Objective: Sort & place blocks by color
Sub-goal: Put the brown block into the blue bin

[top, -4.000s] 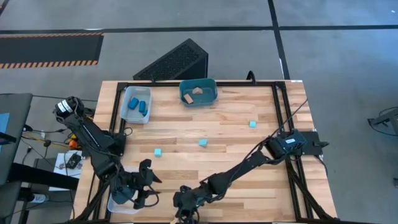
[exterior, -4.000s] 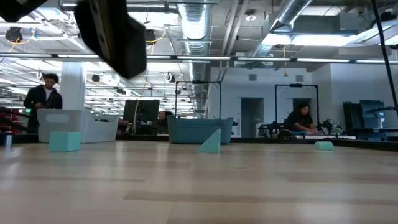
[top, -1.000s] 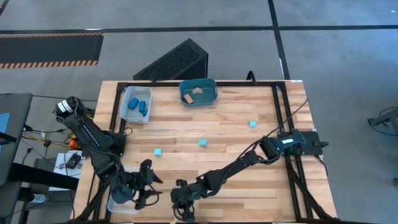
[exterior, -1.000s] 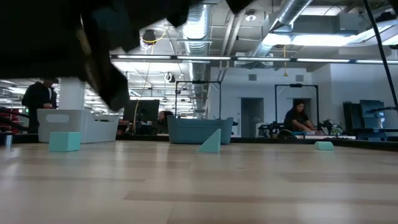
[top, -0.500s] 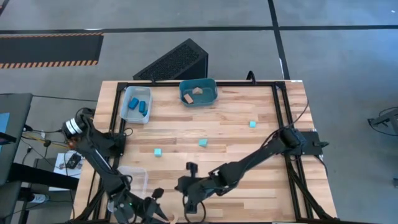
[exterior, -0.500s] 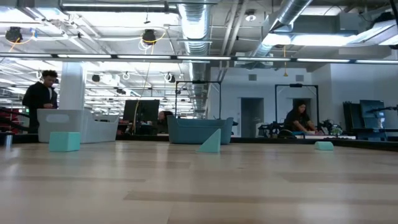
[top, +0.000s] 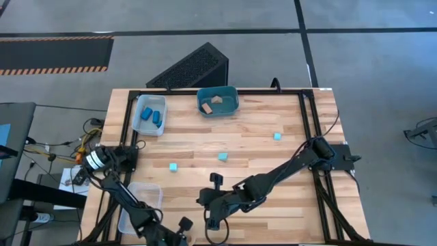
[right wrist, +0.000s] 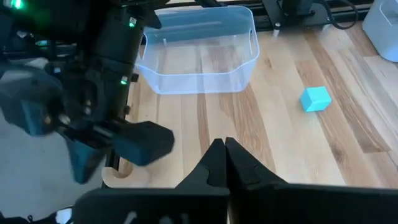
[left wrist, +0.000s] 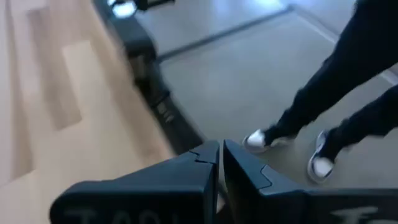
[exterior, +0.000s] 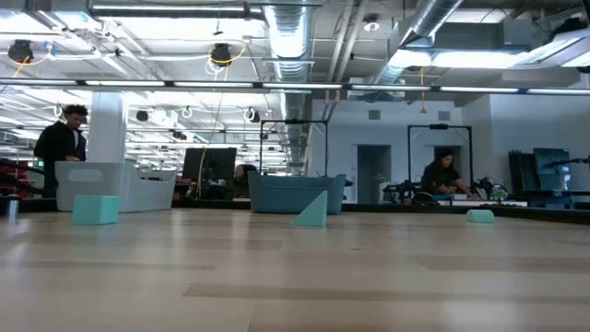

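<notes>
Hands both pinched together and empty: the left hand (left wrist: pixel 221 163) hangs past the wooden worktop's (top: pixel 259 123) near-left edge, the right hand (right wrist: pixel 224 154) raised over the near middle, beside the empty clear plastic tray (right wrist: pixel 198 53). Three small pale cyan blocks (top: pixel 174 167) (top: pixel 222 157) (top: pixel 277 136) lie loose mid-worktop. Darker blue blocks (top: pixel 151 115) sit in the far grey bin (top: pixel 138 122), tan wooden pieces (top: pixel 214 102) in the teal plastic tub (top: pixel 232 106)

Two dark jointed arms, black angular hands (right wrist: pixel 221 149), green LEDs on left.
</notes>
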